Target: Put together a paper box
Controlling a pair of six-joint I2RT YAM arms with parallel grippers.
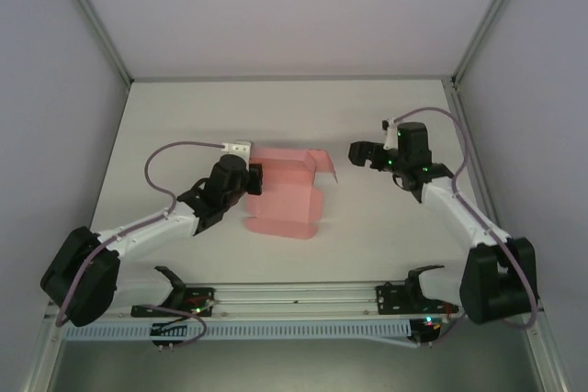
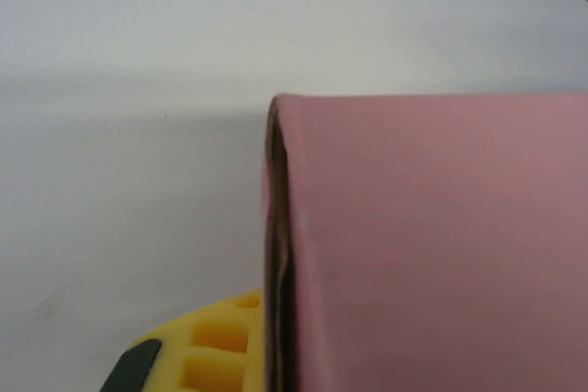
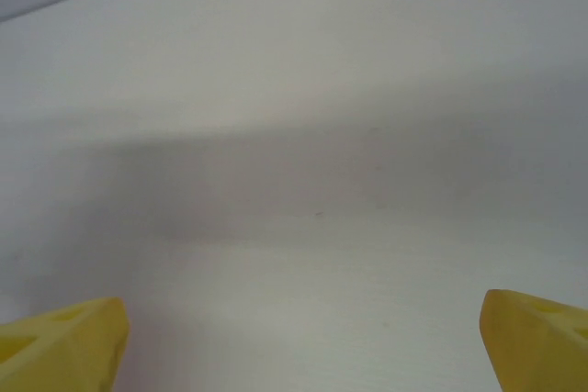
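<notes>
Near centre, paper box (image 1: 285, 204) hides one left end effector (image 1: 253, 179) finger, grip unclear; right end effector (image 1: 356, 152) fingers spread apart.

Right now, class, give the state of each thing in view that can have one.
paper box: partly folded, one flap raised, not closed
left gripper: at the paper box's left edge, grip unclear
right gripper: open, empty, apart from the paper box

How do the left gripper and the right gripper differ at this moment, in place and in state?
The left gripper is at the left edge of the pink paper box; the right gripper hangs apart from it, over bare table. The right gripper's yellow fingers stand wide open; the left gripper's are closed at the box's edge. Both have yellow fingers.
</notes>
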